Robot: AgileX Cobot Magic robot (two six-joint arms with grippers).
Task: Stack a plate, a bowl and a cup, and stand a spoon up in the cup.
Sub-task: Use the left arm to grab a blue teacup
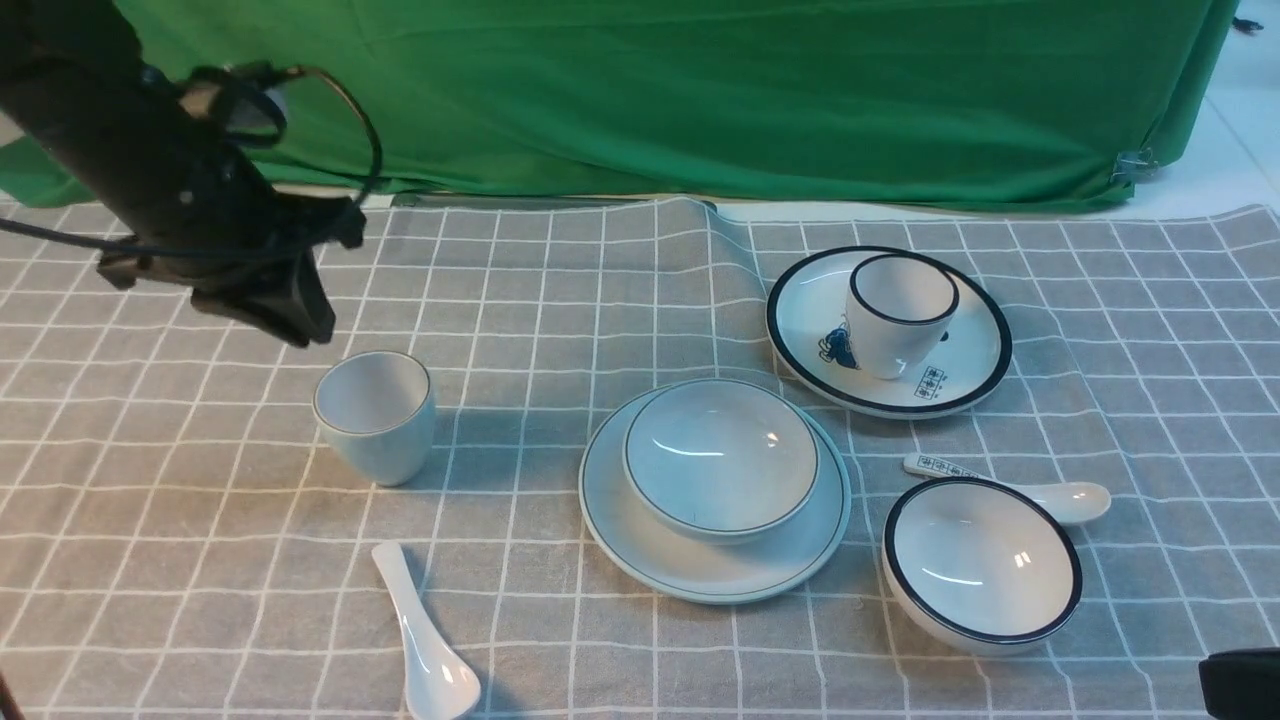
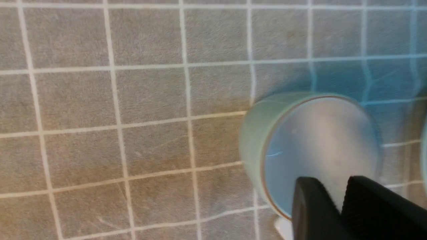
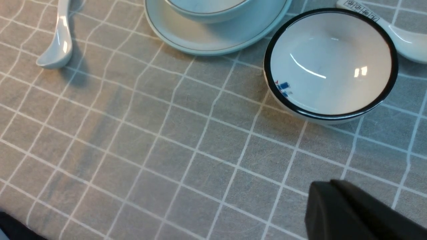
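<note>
The pale cup [image 1: 377,415] stands upright on the checked cloth at the left. The pale bowl [image 1: 720,455] sits in the pale plate [image 1: 700,575] at the middle. The plain white spoon [image 1: 420,640] lies on the cloth in front of the cup. My left gripper [image 1: 300,310] hangs above and just behind the cup, empty. In the left wrist view the cup [image 2: 313,150] shows below my left gripper [image 2: 337,188], whose jaws stand slightly apart. My right gripper [image 3: 330,182] is shut and empty, raised at the front right corner [image 1: 1240,685].
A black-rimmed plate [image 1: 975,380] with a black-rimmed cup [image 1: 897,310] on it stands at the back right. A black-rimmed bowl [image 1: 980,560] and a marked spoon [image 1: 1010,485] lie at the front right. A green curtain [image 1: 700,90] hangs behind.
</note>
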